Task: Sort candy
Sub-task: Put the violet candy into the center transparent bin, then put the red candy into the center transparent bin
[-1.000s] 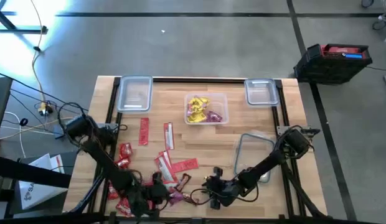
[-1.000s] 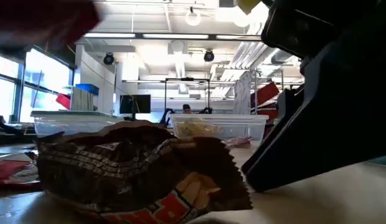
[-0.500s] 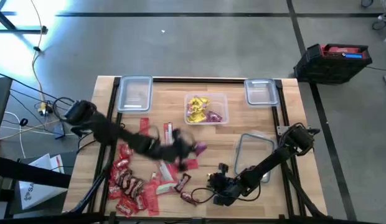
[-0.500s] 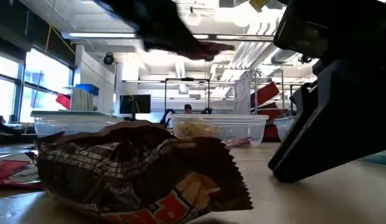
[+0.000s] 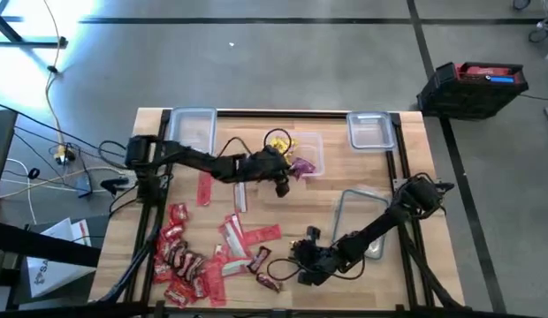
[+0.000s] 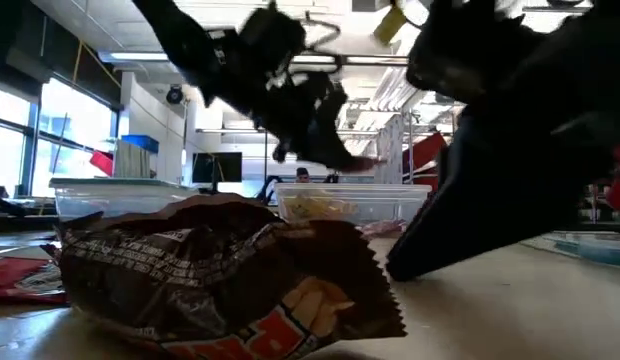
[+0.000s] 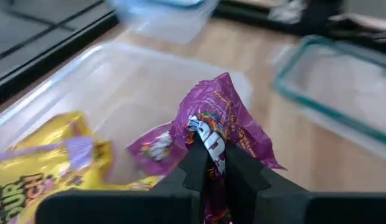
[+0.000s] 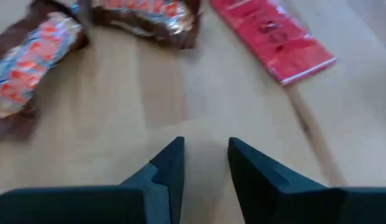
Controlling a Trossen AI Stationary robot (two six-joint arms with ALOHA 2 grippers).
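Left wrist view shows the left gripper (image 7: 210, 163) with its fingers (image 7: 194, 163) clamped on a purple packet (image 7: 221, 127), held over the clear tub (image 7: 149, 74) where yellow packets (image 7: 37, 168) and another purple one (image 7: 157, 144) lie. From above, that left gripper (image 5: 280, 181) hangs at the tub's (image 5: 311, 140) 7 o'clock edge, near the table's centre, the arm stretching in from 9 o'clock. Right wrist view has the right gripper (image 8: 204, 163) with fingers (image 8: 171, 163) parted and nothing between them, over bare wood; two brown bars (image 8: 31, 53) and a red packet (image 8: 274, 40) lie just ahead of it. In the high view the right gripper (image 5: 302, 265) sits low at about 6 o'clock on the table (image 5: 415, 159), a brown bar (image 5: 270, 282) just beside it. More red packets (image 5: 181, 265) are heaped toward 7 o'clock, with single red ones (image 5: 204, 185) nearer the centre. Two empty containers (image 5: 191, 132) stand at 11 and 1 o'clock, and a third stands at 4 o'clock. Low view is filled by a brown wrapper (image 6: 220, 275) close to the lens.
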